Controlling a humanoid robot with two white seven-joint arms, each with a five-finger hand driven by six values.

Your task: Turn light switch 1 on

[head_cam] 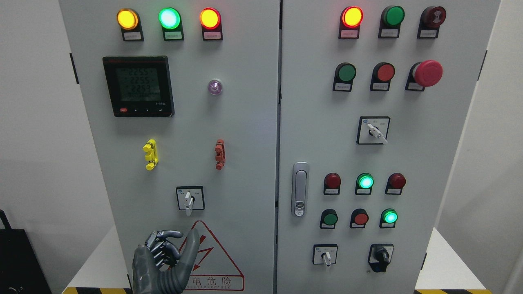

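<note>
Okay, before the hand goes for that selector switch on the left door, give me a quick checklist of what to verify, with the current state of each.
1. Target in view: white-handled rotary selector switch on the grey left cabinet door, unobstructed: ok.
2. Dark grey robotic left hand below the switch, not touching it: ok.
3. Hand holds nothing; fingers curled, thumb raised: ok.
4. Path upward from hand to switch free of objects: ok.
5. Which way the handle must turn: labels too small to read: cannot tell.
6. Right hand: out of view: cannot tell.

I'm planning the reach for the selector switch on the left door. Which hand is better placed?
Left. The left hand is raised just below the selector switch on the left door; the right hand is out of view.
</note>
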